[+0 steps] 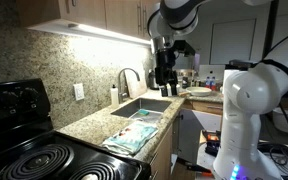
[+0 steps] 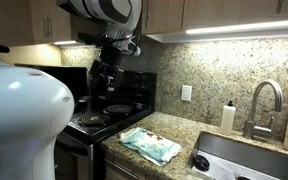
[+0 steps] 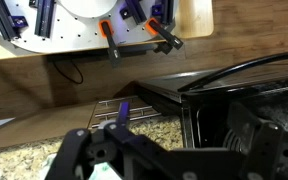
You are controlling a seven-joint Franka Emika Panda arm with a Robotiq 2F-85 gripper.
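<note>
In an exterior view, your arm's white body (image 2: pixel 19 120) fills the near left. Just right of it the claw (image 2: pixel 105 92) hangs high in the air with its jaws spread wide and nothing between them. It touches nothing. The wrist view agrees: the dark fingers (image 3: pixel 74 155) stand far apart at the bottom of the picture, with granite, part of the cloth and the black edge of the stove under them.

Below the claw and slightly to its right sits the black stove (image 2: pixel 114 108), its coil burners showing. In this picture the claw lines up over the stove's near side rather than over the cloth, though you cannot tell the depth from here.

Next to the right is the granite counter (image 2: pixel 174 125), and on it lies the cloth (image 2: pixel 152 145) — a crumpled, pale blue-green piece, flat on the stone between the stove and the sink. It is the thing nearest the claw, yet well below it and off to its right.

Further right, on the back wall, is a white outlet (image 2: pixel 186 93). Then comes a white soap bottle (image 2: pixel 227 117), standing upright at the far edge of the counter. Just beside it rises the curved metal faucet (image 2: pixel 264 100). Below the faucet, at the far right, is the steel sink (image 2: pixel 246 160) — sunk into the counter, close to the cloth's right edge.

From the stove end, the cloth (image 1: pixel 134 135) again lies on the counter just short of the sink (image 1: pixel 149 103).
</note>
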